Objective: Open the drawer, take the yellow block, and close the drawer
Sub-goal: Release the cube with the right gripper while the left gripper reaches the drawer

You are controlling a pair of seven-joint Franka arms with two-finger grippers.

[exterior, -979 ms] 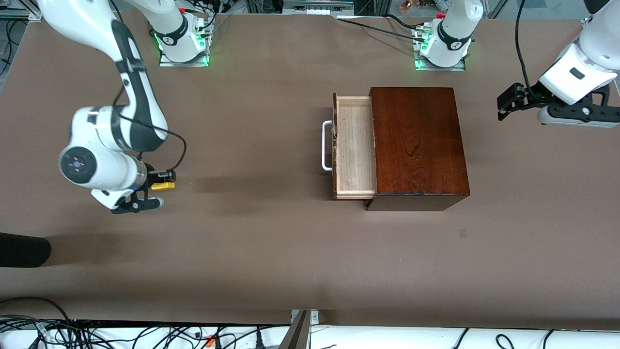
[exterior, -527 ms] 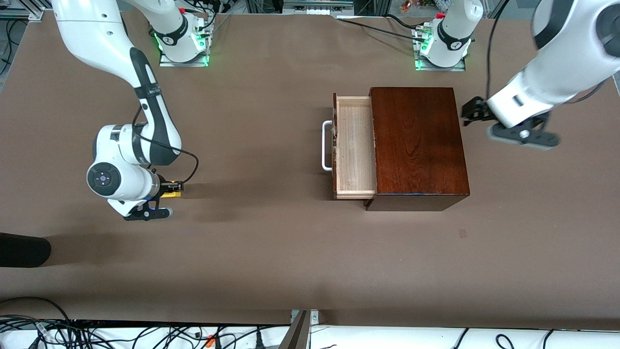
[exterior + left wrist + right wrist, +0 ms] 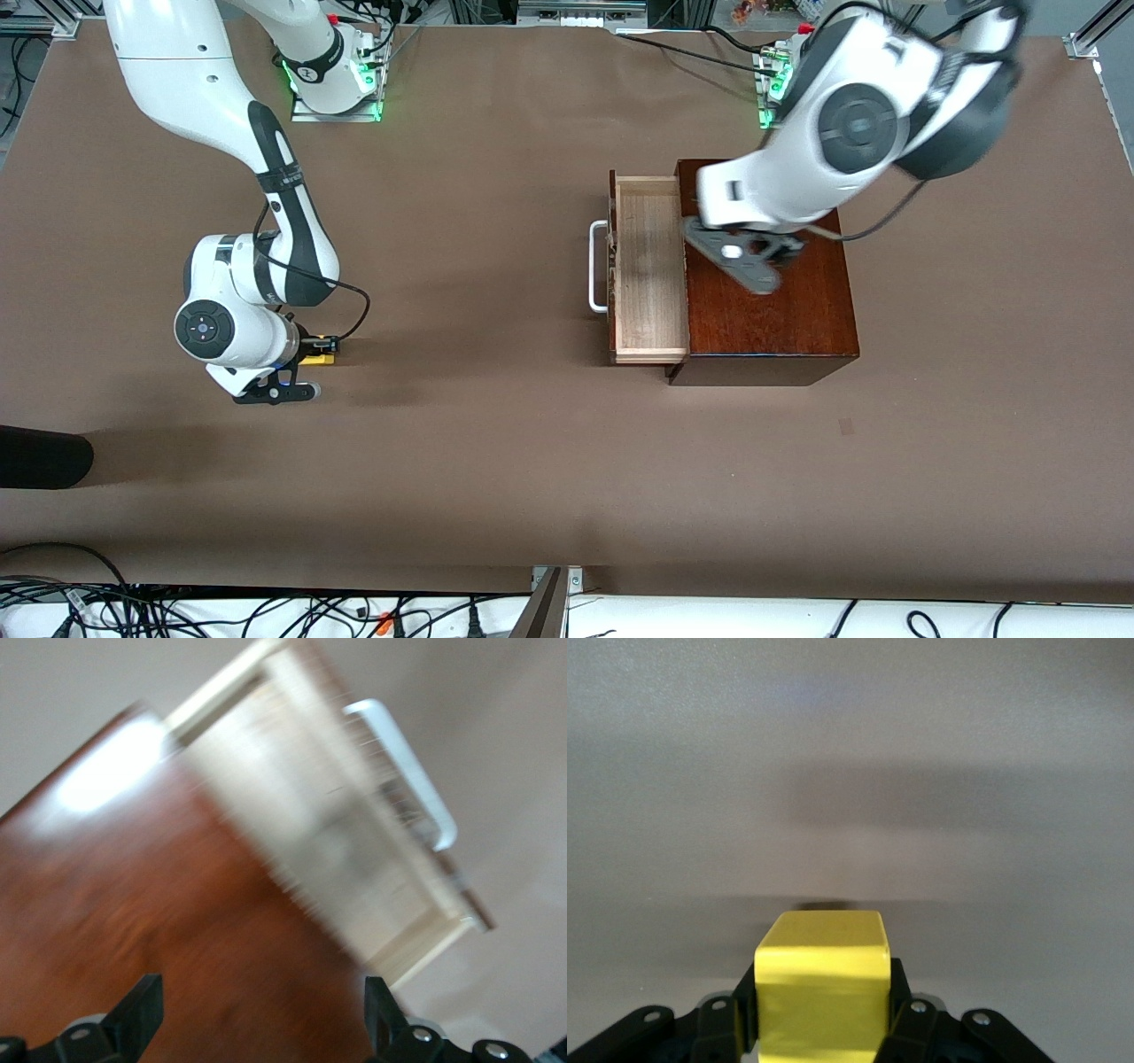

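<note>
The drawer [image 3: 651, 266] stands pulled out of the dark wooden box [image 3: 766, 310], its pale tray bare and its white handle [image 3: 598, 266] toward the right arm's end. My right gripper [image 3: 319, 353] is shut on the yellow block [image 3: 316, 358], low over the table at the right arm's end; the block [image 3: 824, 988] sits between the fingers [image 3: 904, 1010]. My left arm's hand [image 3: 744, 221] hangs over the box top beside the drawer. My left gripper [image 3: 259, 1014] is open and empty above the box [image 3: 133, 904], with the drawer [image 3: 328, 815] and handle [image 3: 407, 771] in view.
A dark object [image 3: 40, 456] lies at the table's edge at the right arm's end, nearer the front camera. Cables [image 3: 266, 611] run along the front edge. The arm bases [image 3: 332, 80] stand along the back edge.
My left arm has swung in from its end of the table to over the box top. My right gripper with the yellow block has shifted slightly toward the drawer and lower.
</note>
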